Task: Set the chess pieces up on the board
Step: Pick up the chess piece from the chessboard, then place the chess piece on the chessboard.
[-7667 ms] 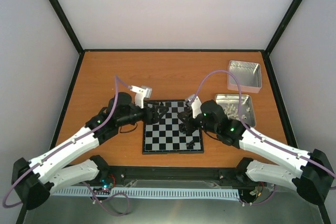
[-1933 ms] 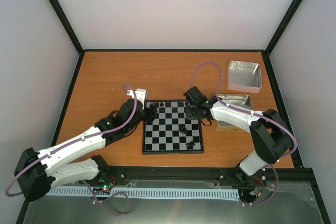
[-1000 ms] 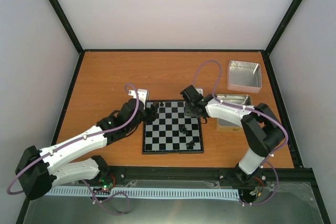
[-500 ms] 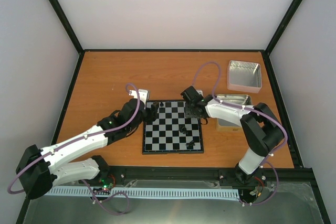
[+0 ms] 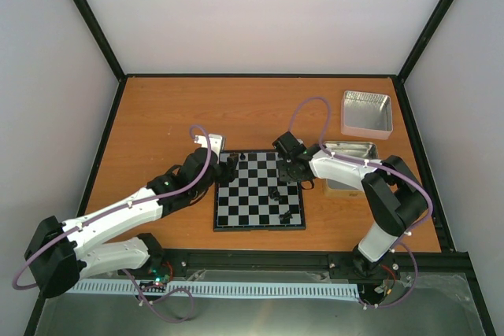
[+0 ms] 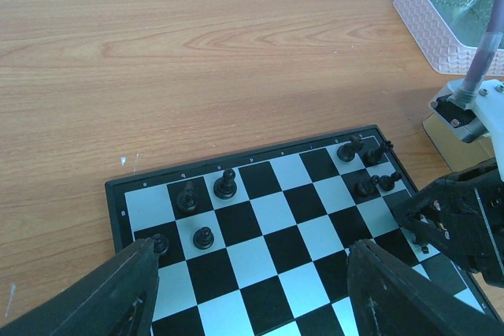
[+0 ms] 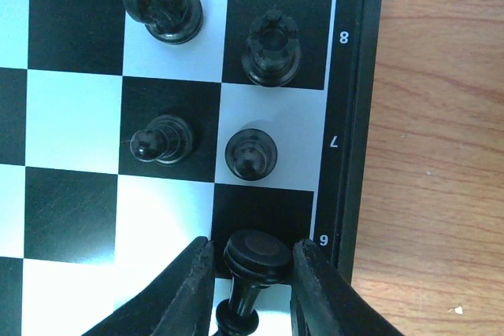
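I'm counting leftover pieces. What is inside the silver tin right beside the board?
Of the tin, only the far part and the near end, with some of its silvery inside, show. The right arm lies across the rest, so its contents are hidden.

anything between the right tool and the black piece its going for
Nothing visible. The right tool has a finger on each side of the black piece, over the board's edge square marked 6; whether it grips is unclear. The nearest pawn stands one square beyond, clear of it.
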`<action>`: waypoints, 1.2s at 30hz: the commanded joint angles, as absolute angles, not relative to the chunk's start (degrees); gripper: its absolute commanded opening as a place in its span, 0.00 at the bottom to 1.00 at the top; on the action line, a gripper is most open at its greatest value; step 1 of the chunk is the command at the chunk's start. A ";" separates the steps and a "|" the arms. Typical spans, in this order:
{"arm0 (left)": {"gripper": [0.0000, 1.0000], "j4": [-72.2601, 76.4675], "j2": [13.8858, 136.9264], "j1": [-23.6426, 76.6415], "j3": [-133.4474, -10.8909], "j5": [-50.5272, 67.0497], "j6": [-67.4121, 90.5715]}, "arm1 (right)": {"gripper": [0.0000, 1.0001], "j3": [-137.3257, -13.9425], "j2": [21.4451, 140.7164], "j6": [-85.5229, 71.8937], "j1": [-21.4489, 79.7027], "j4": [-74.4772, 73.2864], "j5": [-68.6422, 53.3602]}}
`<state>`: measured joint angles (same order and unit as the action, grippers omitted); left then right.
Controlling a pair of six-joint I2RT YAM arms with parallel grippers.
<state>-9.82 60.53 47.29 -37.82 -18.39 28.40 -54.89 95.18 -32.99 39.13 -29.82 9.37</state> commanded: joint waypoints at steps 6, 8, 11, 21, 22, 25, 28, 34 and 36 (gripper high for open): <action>0.67 -8.09 60.34 46.77 -39.19 -18.12 28.39 | 0.30 -56.42 96.80 -32.91 39.02 -29.67 9.90; 0.67 -8.04 60.34 46.74 -39.17 -18.03 28.48 | 0.30 -56.44 97.13 -33.24 39.02 -29.58 10.08; 0.67 -8.02 60.38 46.78 -39.14 -17.97 28.48 | 0.29 -56.46 97.50 -33.83 38.98 -29.27 10.24; 0.68 -6.91 59.74 46.79 -38.12 -15.68 28.44 | 0.19 -54.55 92.95 -35.92 39.00 -24.28 8.47; 0.68 -6.53 59.62 46.76 -37.87 -14.98 28.32 | 0.19 -53.94 91.65 -36.45 39.00 -23.40 7.99; 0.68 -4.95 59.34 46.76 -36.86 -12.52 27.92 | 0.19 -51.62 87.05 -38.46 39.02 -19.49 5.48; 0.72 -2.72 59.30 46.81 -35.95 -8.76 27.57 | 0.20 -49.09 82.30 -41.25 39.02 -15.68 2.63; 0.76 7.07 59.32 46.82 -32.45 3.89 27.86 | 0.20 -43.92 73.81 -51.23 39.02 -7.31 -3.51; 0.76 11.97 59.83 47.16 -30.83 7.95 27.34 | 0.19 -43.08 71.97 -56.54 39.02 -5.47 -5.25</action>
<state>0.51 60.14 47.24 -32.84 -2.79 28.14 -45.04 75.20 -45.71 39.13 -12.62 -0.73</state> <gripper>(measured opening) 0.755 0.201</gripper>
